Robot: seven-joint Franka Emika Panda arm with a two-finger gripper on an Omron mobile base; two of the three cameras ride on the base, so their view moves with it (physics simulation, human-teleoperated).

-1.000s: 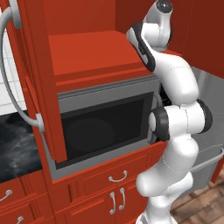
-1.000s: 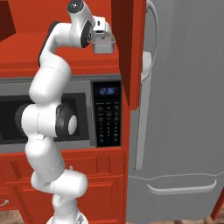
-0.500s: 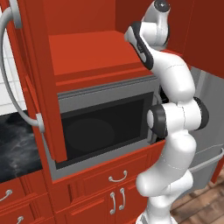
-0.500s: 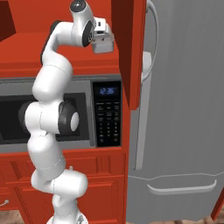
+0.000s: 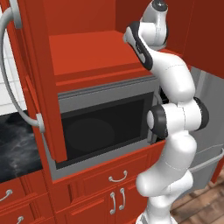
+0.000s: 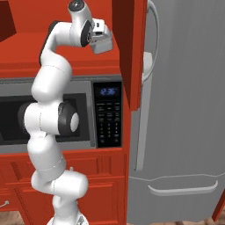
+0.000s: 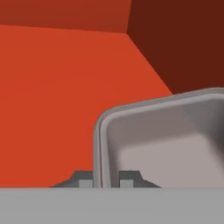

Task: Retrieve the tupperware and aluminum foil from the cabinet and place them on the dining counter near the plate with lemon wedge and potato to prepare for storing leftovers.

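The cabinet (image 5: pixel 87 52) stands open, its red door (image 5: pixel 39 78) swung to the left. My arm reaches up onto its shelf. In the hand view the tupperware (image 7: pixel 162 144), a pale grey tub with a rounded rim, is held above the red shelf floor at the lower right. My gripper (image 7: pixel 106 179) is shut on its near left wall, with one fingertip (image 7: pixel 83 178) outside and the other inside. In the right base view my hand (image 6: pixel 99 37) shows in full, left of the open door (image 6: pixel 127 48). The aluminum foil, the dining counter and the plate are out of view.
A grey microwave (image 5: pixel 105 127) sits right under the cabinet shelf, its keypad (image 6: pixel 108 114) on the right. A grey fridge (image 6: pixel 184 110) stands to the right. Red drawers (image 5: pixel 113 179) run below, and a black worktop (image 5: pixel 15 140) lies to the left.
The jaws have stayed shut on the tub's wall. The arm has barely shifted.
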